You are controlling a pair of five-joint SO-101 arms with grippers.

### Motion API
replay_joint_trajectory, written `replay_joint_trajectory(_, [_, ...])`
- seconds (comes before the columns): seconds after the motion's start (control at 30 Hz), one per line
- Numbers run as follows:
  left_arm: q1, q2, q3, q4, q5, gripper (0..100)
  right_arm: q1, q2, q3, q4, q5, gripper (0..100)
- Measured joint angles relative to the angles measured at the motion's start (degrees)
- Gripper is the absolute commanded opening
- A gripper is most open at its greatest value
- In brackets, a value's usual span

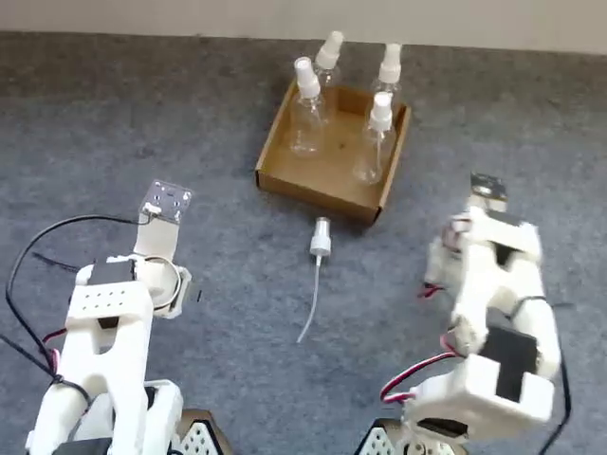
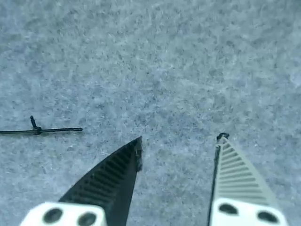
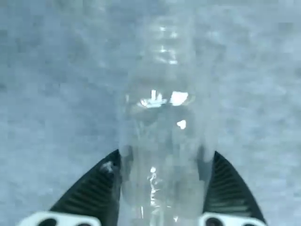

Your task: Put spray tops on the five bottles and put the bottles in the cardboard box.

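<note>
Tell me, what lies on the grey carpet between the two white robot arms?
A loose white spray top with its long thin tube, seen in the high view.

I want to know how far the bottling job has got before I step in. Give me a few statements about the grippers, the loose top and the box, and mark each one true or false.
1. The right gripper is shut on a clear bottle that has no top. True.
2. The left gripper holds the spray top. False: it is open with nothing between its fingers, above the bare table.
3. A spray top lies loose on the table in front of the box. True.
4. The box is empty. False: capped bottles stand upright in it.
</note>
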Motion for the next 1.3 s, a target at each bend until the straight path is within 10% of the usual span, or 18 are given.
replay_joint_trajectory(0.4, [5.7, -0.4, 2.5, -1.1, 0.0, 23, 16.9, 9.8, -16.9, 10.4, 27.3, 11.2])
replay_joint_trajectory(0.67, [8.7, -0.4, 4.6, -2.9, 0.0, 23, 16.8, 11.9, -24.3, 19.6, 30.9, 33.8])
replay_joint_trajectory(1.3, [9.2, -0.4, 5.4, -5.8, 0.0, 23, 8.4, 12.3, -37.8, 23.9, 25.0, 23.5])
